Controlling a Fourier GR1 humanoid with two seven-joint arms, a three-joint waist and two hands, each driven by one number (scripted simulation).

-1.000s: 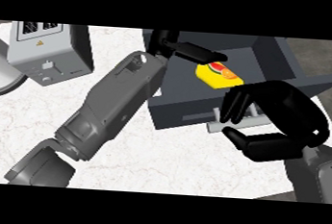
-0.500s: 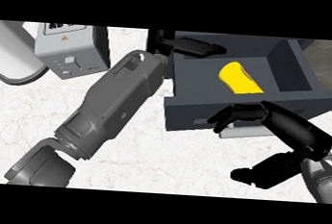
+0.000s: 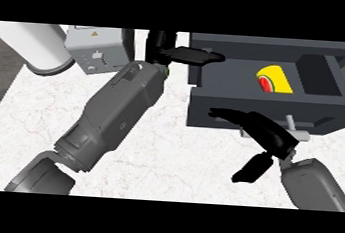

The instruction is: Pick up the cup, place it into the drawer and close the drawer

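Item 1. White cylinder, upper left corner of the head view, standing on the desk, a pale marbled top.

Item 2. Grey box with a small warning label, just to the right of the cylinder, at the far edge of the desk.

Item 3. Left forearm, grey, running from the lower left up toward the top centre. Left hand, black, at the top of the view; fingers stretched straight out to the right, not wrapped round anything, their tips over the left rim of the drawer.

Item 4. Drawer, dark grey, pulled open, right of centre. Front panel faces the near side; a pale handle shows on it, partly hidden by the right hand.

Item 5. Cup, yellow with a red fruit-slice print on its outside, lying on its side in the drawer's open compartment, clear of both hands.

Item 6. Right hand, black, at the drawer's front panel. Fingers extended leftward across the panel beside the handle, thumb hanging down apart from them; it holds nothing. Grey right forearm enters from the lower right.
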